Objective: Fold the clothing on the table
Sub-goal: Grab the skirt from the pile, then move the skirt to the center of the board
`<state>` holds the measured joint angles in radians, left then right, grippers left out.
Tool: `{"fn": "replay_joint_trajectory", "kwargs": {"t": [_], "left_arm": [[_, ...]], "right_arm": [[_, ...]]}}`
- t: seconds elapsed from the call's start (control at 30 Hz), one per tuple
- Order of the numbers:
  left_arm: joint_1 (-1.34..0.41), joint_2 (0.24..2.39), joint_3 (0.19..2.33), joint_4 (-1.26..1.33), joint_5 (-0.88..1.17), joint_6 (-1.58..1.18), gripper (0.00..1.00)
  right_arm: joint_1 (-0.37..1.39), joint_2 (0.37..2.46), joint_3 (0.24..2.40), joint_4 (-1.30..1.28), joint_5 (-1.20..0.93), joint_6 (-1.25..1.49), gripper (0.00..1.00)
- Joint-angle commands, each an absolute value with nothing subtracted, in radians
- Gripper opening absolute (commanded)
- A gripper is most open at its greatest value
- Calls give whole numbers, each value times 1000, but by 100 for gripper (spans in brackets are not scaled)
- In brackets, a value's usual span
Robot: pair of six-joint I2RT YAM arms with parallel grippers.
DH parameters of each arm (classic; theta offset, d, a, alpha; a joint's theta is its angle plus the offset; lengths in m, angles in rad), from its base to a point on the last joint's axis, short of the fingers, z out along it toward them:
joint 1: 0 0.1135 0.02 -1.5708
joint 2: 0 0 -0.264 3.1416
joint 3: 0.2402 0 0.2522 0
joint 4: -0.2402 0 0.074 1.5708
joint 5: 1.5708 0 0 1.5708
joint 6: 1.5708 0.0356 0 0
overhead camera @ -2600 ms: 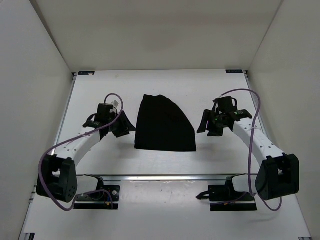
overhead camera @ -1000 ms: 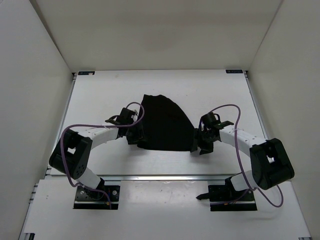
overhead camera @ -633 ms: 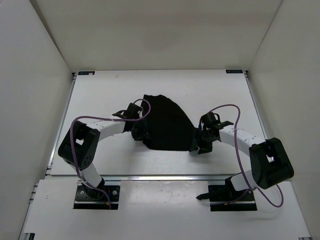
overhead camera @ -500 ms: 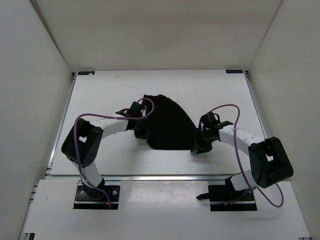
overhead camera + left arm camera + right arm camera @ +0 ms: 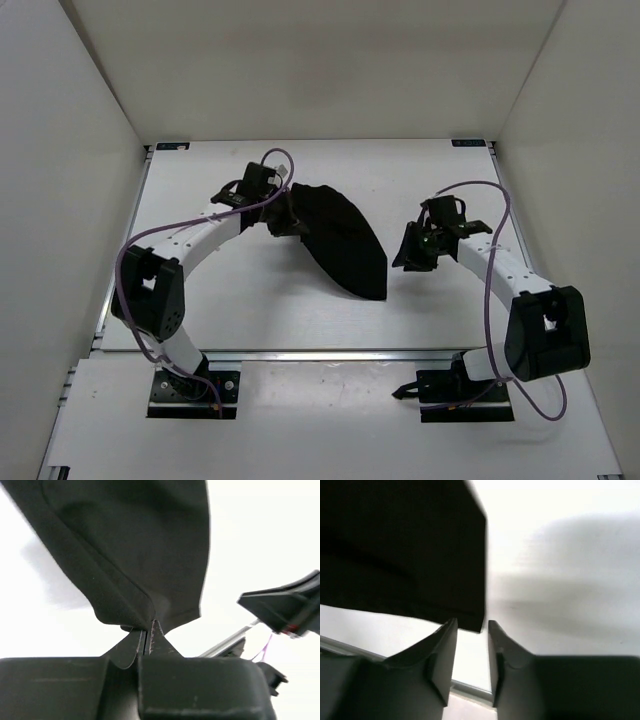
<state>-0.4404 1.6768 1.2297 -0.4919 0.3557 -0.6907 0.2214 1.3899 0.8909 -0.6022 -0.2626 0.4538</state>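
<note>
Top external view: the clothing (image 5: pixel 345 245) lies near the middle of the white surface (image 5: pixel 200 290), between the 2 arms, and runs diagonally from far left to near right. The left fingers (image 5: pixel 287 222) sit at the far-left edge of the clothing and overlap it. The right fingers (image 5: pixel 410 257) stand just beside the near-right edge of the clothing, with a strip of bare surface between them and the cloth. Left wrist view: the 2 left fingers (image 5: pixel 149 636) are pressed together with no gap and pinch a fold of the clothing (image 5: pixel 140 545) at their tips. The cloth spreads away from the tips in 2 layers and casts a shadow on the surface (image 5: pixel 260 530) to its left. Right wrist view: the 2 right fingers (image 5: pixel 449 632) stand a narrow gap apart, with the bare surface (image 5: pixel 560 510) and a bit of the clothing showing between them; they hold nothing. A corner of the clothing (image 5: pixel 395 545) lies just beyond the fingertips; contact with either tip cannot be determined.
</note>
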Motion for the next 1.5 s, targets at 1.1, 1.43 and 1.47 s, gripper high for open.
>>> {"fn": "replay_joint_trajectory", "kwargs": {"t": [1.1,1.43,1.47], "left_arm": [[-265,1549,1435,-452,479,-798,0],[-164,1361,1307,-249,573,-957,0],[-176,1352,1287,-247,566,-951,0]], "right_arm": [[123,1376,1153,-644,-302,445,0],[126,1323,1499,-801,-282,373,0],[127,1292,1477,-790,-297,379,0]]}}
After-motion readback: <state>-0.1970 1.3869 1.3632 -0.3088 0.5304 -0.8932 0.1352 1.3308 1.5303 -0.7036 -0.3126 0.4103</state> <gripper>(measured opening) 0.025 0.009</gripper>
